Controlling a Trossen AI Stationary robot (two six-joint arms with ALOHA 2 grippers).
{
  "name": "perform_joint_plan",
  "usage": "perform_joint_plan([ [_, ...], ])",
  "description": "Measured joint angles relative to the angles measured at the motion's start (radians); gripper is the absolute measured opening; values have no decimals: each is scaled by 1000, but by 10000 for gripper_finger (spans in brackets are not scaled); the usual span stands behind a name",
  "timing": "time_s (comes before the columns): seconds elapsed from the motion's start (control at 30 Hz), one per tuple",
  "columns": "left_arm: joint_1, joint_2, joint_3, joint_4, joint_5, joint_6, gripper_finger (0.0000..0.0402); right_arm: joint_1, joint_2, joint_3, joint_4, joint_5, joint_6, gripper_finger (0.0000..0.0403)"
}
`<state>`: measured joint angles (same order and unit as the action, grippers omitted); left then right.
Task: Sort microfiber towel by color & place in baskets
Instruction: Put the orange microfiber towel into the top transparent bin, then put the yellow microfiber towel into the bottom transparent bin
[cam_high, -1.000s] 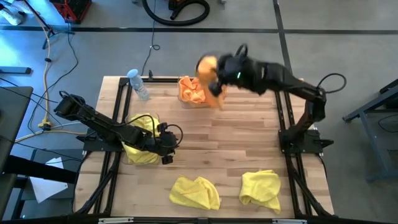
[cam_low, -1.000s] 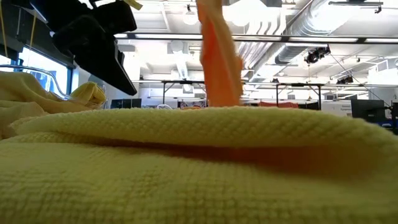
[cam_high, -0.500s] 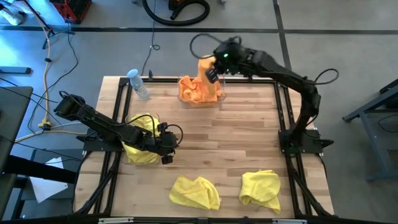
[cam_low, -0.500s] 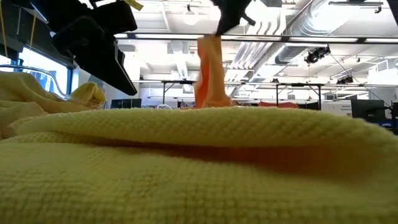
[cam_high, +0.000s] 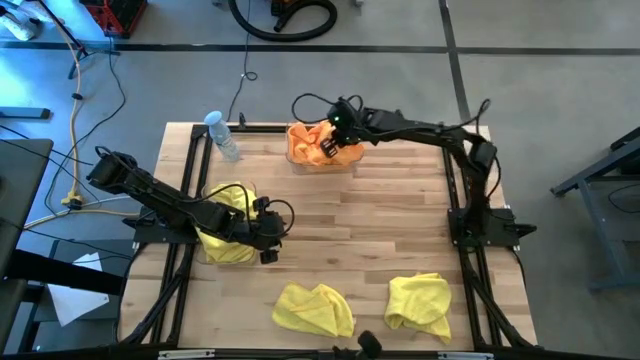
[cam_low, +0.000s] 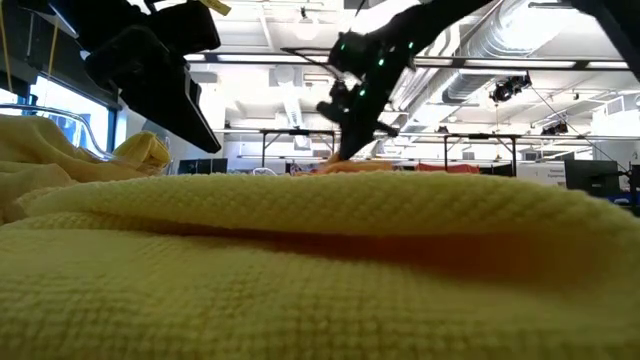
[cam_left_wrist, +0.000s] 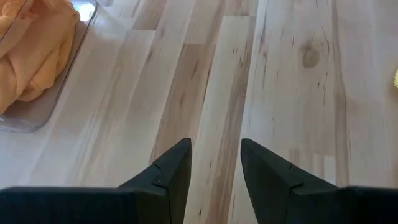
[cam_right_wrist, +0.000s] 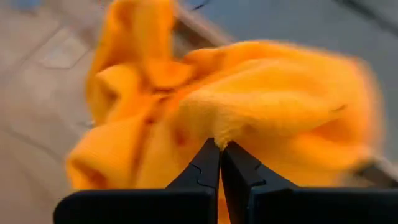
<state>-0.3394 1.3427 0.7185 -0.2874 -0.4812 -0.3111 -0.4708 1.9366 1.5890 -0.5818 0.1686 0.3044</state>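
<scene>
The far basket (cam_high: 352, 160) holds orange towels (cam_high: 308, 145). My right gripper (cam_high: 333, 140) is low over its right part, shut on the top orange towel (cam_right_wrist: 261, 106). In the low view it (cam_low: 350, 135) stands just above a sliver of orange (cam_low: 345, 167). The left basket (cam_high: 215, 254) holds yellow towels (cam_high: 232, 200). My left gripper (cam_high: 270, 238) waits beside it, open (cam_left_wrist: 214, 165) over bare wood. Two yellow towels (cam_high: 313, 308) (cam_high: 418, 303) lie near the table's near edge. My right gripper pinches a raised fold (cam_right_wrist: 219, 132) of the top orange towel between its two fingers. It comes slanting down from the table's right. The towel lies bunched on the other orange towels in the basket, slack.
A clear water bottle (cam_high: 222, 135) stands at the far left corner, left of the orange basket. Black frame rails (cam_high: 455, 190) run along the table's sides. Bare wood (cam_high: 380, 220) lies open in the middle. One yellow towel (cam_low: 320, 270) fills the low view's foreground.
My right gripper has carried the hanging orange towel toward the table's left and far edge and down into the far basket, staying shut. The towel, earlier dangling clear, now lies bunched on the orange pile.
</scene>
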Motion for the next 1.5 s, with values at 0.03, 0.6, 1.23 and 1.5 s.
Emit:
perform_joint_plan([
  [0.03,3,0,0,1,0,0,129,-2,19,3,9,-31,6,0],
  [0.6,39,0,0,-4,0,-25,129,-36,225,102,-91,-157,2,162],
  [1.23,39,0,0,-5,27,-21,129,16,122,484,-552,25,-35,189],
  [1.5,37,0,0,-7,27,-101,129,138,-125,264,-605,190,-4,151],
])
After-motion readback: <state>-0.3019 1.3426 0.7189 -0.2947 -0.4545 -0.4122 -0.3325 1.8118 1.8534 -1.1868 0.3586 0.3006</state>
